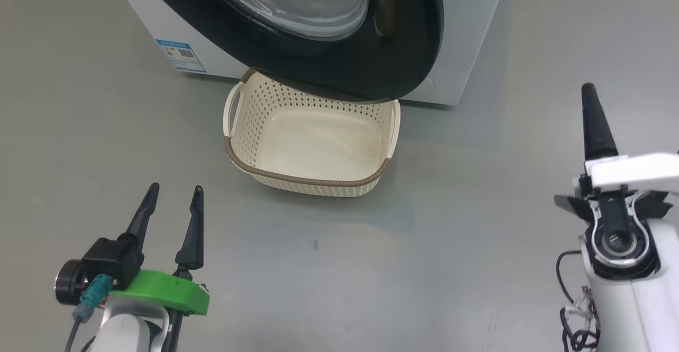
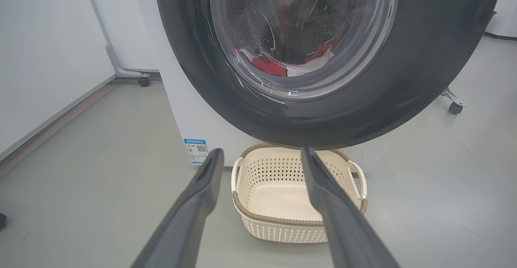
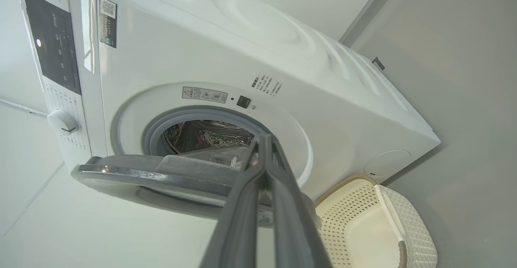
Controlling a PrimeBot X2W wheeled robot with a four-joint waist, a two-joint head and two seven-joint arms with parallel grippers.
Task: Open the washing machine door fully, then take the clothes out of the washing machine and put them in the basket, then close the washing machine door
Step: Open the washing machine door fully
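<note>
The white washing machine [image 3: 250, 46] has its door [image 1: 403, 50] swung partly out, the black rim overhanging the back of the cream basket [image 1: 313, 179], which stands empty on the floor. Through the door's glass [image 2: 303, 38] I see the red and white clothes [image 2: 278, 66] lying in the drum. The right wrist view takes the door [image 3: 133, 175] edge-on, in front of the grey gasket [image 3: 161, 118]. My left gripper [image 1: 176, 190] is open and empty at the lower left, short of the basket [image 2: 282, 223]. Out to the right, my right gripper [image 1: 588, 91] is shut, its fingers [image 3: 264, 147] pressed together and holding nothing.
Grey floor lies all around the basket [image 3: 379, 235]. A blue label sticker [image 1: 180, 55] is on the washer's lower front. Castor wheels [image 2: 143, 81] of a frame stand behind the machine on the left, with another castor [image 2: 455, 107] on the right. A white wall runs along the left.
</note>
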